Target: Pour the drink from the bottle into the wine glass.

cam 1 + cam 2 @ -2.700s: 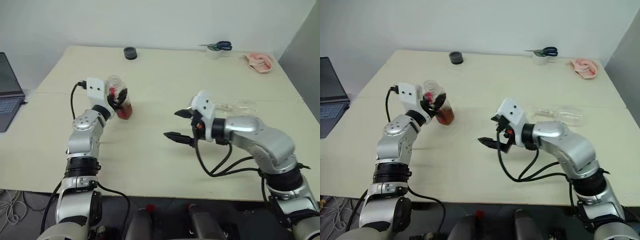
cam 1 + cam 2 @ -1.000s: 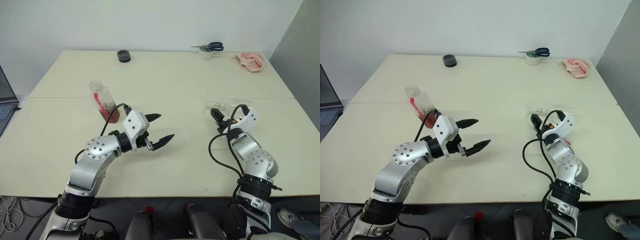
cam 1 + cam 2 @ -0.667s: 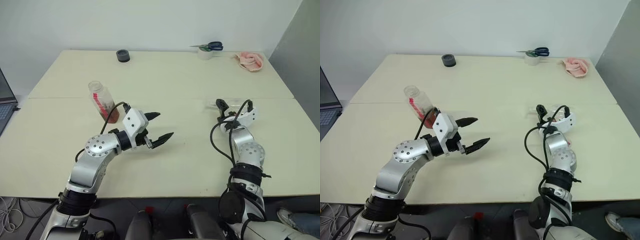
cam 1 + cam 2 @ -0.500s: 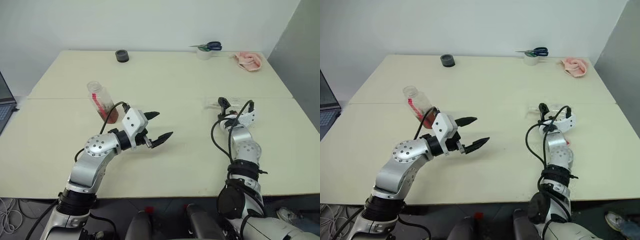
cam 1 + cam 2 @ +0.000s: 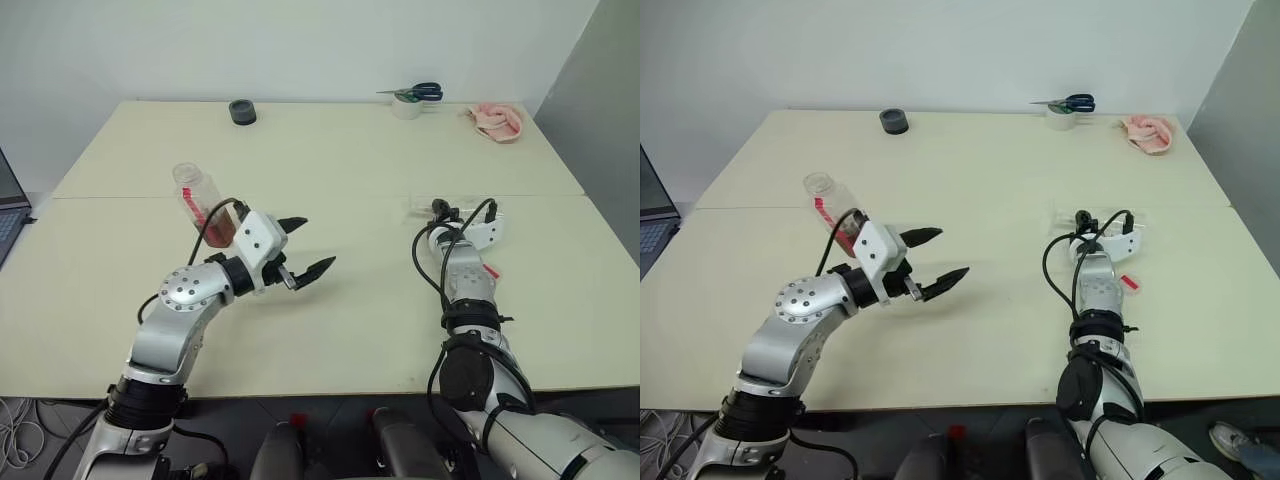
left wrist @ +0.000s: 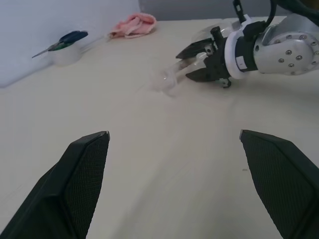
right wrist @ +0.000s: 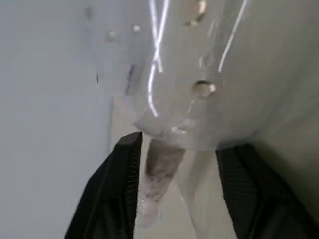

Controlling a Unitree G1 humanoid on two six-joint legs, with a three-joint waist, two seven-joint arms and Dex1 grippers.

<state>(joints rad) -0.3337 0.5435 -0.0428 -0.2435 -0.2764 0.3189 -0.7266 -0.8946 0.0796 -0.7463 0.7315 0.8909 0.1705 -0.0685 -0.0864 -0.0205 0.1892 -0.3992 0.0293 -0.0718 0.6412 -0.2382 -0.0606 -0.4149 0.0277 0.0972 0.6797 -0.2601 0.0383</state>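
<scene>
The bottle (image 5: 203,205) stands on the table's left half, leaning slightly, with a red label strip and the reddish drink (image 5: 222,232) low inside it. In front of it and to its right, my left gripper (image 5: 312,243) hangs open and empty, apart from the bottle. The wine glass (image 5: 422,205) lies on its side on the right half. My right gripper (image 5: 440,210) has reached it. In the right wrist view the stem (image 7: 159,169) runs between the two fingers (image 7: 119,189), with a gap showing on one side.
Along the far edge sit a black round object (image 5: 240,111), scissors on a white roll (image 5: 412,97) and a pink cloth (image 5: 495,117). A small red piece (image 5: 1130,284) lies beside my right forearm. A laptop (image 5: 5,210) is at the left.
My right hand has rolled and pushed forward to the lying glass, and its fingers have narrowed around the stem. My left gripper has opened wider and moved away from the bottle.
</scene>
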